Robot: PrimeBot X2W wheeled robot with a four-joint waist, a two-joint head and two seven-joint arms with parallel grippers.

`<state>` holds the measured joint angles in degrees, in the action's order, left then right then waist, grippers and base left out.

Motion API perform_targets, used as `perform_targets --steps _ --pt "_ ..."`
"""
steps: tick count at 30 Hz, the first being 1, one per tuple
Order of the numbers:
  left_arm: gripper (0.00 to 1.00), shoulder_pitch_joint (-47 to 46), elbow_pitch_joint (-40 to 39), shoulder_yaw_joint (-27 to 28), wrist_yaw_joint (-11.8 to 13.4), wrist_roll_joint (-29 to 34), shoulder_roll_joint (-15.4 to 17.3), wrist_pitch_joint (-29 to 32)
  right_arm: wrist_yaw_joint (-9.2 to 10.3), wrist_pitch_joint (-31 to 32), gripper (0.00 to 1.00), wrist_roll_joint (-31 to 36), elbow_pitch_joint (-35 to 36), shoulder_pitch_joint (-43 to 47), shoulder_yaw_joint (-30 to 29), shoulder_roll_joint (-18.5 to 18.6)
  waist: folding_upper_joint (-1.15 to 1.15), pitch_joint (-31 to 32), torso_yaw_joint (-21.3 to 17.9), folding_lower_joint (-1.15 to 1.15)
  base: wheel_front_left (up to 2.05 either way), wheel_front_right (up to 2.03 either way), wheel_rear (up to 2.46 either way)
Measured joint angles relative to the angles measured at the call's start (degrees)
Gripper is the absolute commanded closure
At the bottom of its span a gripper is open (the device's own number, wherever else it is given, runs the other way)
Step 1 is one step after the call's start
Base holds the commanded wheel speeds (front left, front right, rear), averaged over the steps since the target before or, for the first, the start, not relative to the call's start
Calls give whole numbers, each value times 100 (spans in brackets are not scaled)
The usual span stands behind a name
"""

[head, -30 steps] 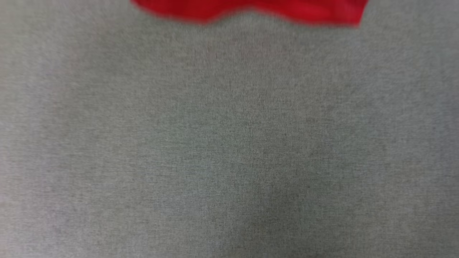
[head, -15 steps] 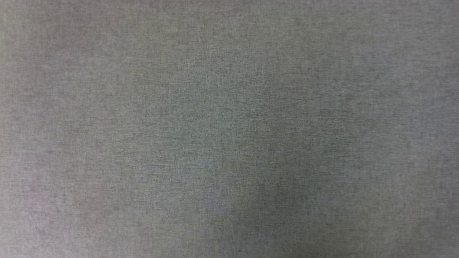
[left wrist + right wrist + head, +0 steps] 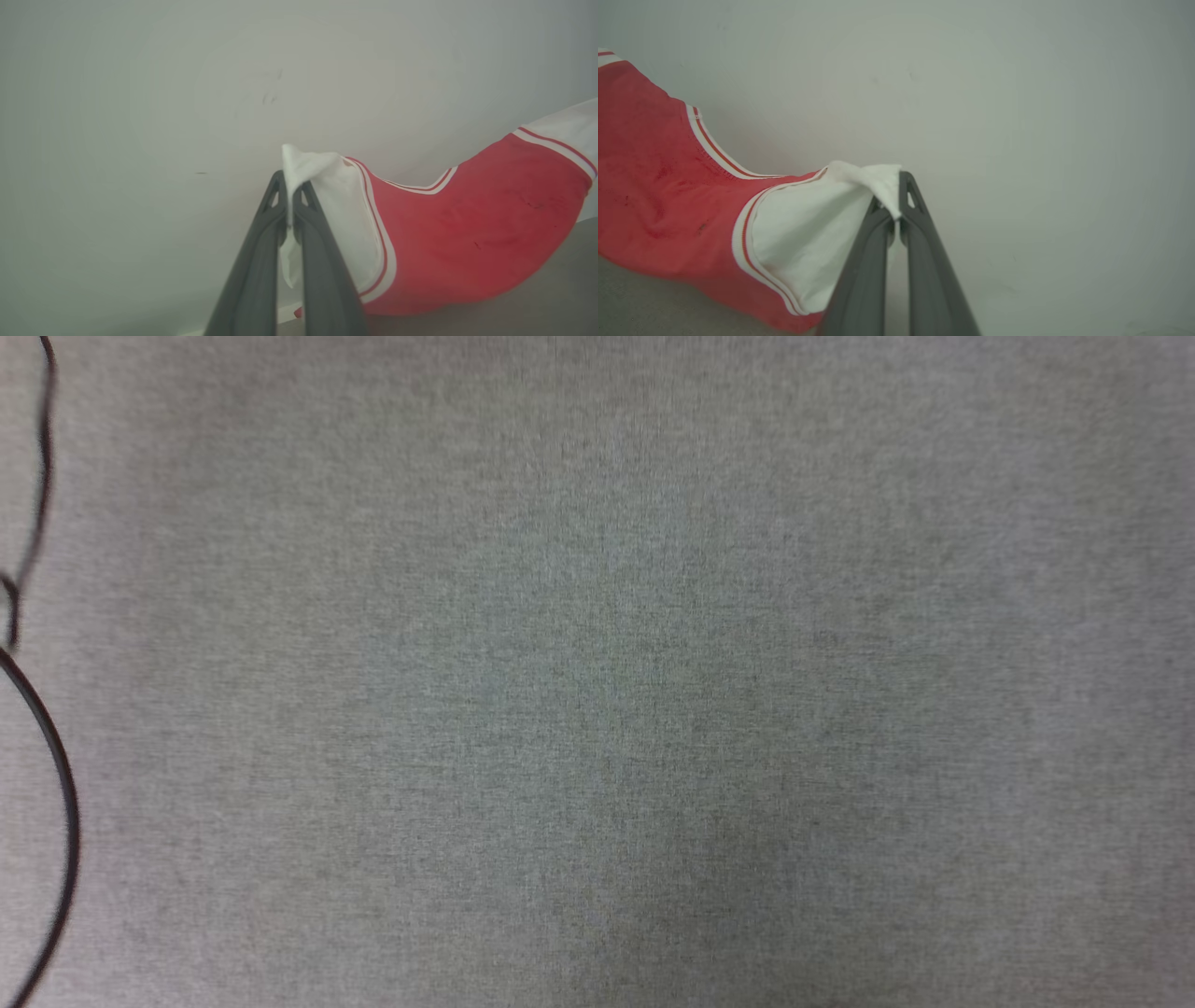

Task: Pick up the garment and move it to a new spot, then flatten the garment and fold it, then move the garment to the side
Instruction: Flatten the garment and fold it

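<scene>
Ideally, the dark left gripper [image 3: 292,186] and right gripper [image 3: 894,200], each clamped on a white sleeve [image 3: 343,210] of the red jersey T-shirt [image 3: 467,233], should travel down, stretching it taut.

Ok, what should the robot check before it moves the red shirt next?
1. Left gripper shut on a white sleeve: ok.
2. Right gripper shut on the other sleeve: ok.
3. Shirt stretched flat between them: not ok, the red middle sags.
4. Shirt lifted off the table: ok, by its sleeves.
5. Cable at the head view's left out of the way: cannot tell.
</scene>
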<state>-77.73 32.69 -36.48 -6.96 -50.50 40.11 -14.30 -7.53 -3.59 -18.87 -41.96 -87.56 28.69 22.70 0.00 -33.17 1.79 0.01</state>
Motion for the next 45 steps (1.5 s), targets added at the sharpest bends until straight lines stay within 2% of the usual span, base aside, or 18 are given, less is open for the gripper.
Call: perform_targets --steps 3,5,6,7,11,16,19,29,38,45 --pt "100 501 -185 55 49 -92 82 -12 0 -13 100 -159 134 436 105 105 0 146 -6 0 0 0 0" --pt "100 1319 -612 151 241 -185 207 -53 0 -47 100 -435 394 1128 192 235 0 387 -18 -1 0 0 0" --pt "100 1319 -612 151 241 -185 207 -53 0 -47 100 -435 394 1128 192 235 0 387 -18 -1 0 0 0" --pt "100 1895 -895 186 424 -208 290 -59 0 -55 100 -570 594 1597 223 326 0 552 -30 0 0 0 0" --pt "100 2947 -1456 334 782 -293 348 -60 0 -43 100 -765 996 2561 265 435 0 877 -63 -1 0 0 0" --pt "100 4257 -2042 561 1132 -399 346 -60 0 59 100 -917 1432 3747 243 499 0 1258 -116 -1 0 0 0" --pt "100 5000 -2225 661 1254 -457 294 -62 0 110 100 -968 1649 4441 179 535 0 1481 -156 -2 0 0 0" --pt "100 6949 -2351 1174 1324 -558 -54 -63 0 163 100 -1139 1994 6320 -204 506 0 2213 -273 -2 0 0 0" --pt "100 8140 -2309 1359 1329 -677 -171 -68 0 371 100 -1180 2345 7793 -656 610 0 2801 -285 -2 0 0 0" --pt "100 8777 -2252 1336 1376 -773 -286 -68 -1 602 100 -1241 2617 9056 -1072 728 0 3004 -225 -2 0 0 0"
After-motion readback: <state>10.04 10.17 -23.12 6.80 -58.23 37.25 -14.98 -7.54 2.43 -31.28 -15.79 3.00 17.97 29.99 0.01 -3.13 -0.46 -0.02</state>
